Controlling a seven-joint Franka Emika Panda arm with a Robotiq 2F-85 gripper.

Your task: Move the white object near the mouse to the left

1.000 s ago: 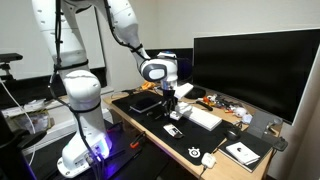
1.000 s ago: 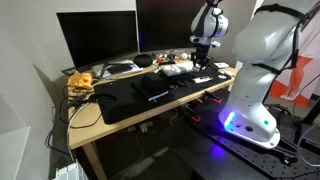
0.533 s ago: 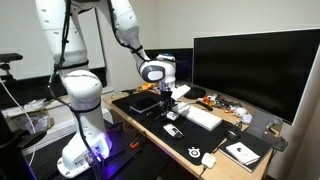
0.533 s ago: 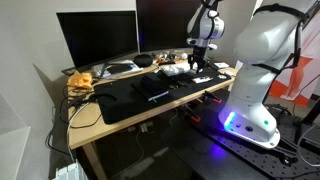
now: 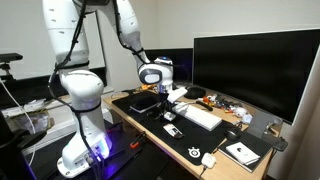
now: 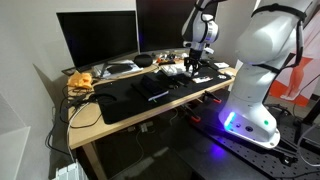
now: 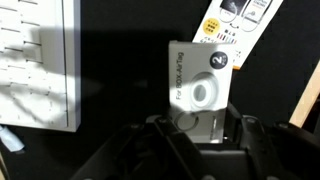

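Gripper [image 5: 166, 95] shifted toward 9 o'clock in an exterior view. Fingers clamped on white object [image 7: 200, 92]; keyboard [image 7: 40, 60] at its 9 o'clock.

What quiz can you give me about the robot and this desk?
1. True or false: the tool is shut on the white object.
2. In the wrist view, what shows behind the white object? A) black mat B) bare wood C) a plate
3. Fill in: in the wrist view, the keyboard lies to the ___ of the white object.
Key: 1 true; 2 A; 3 left.
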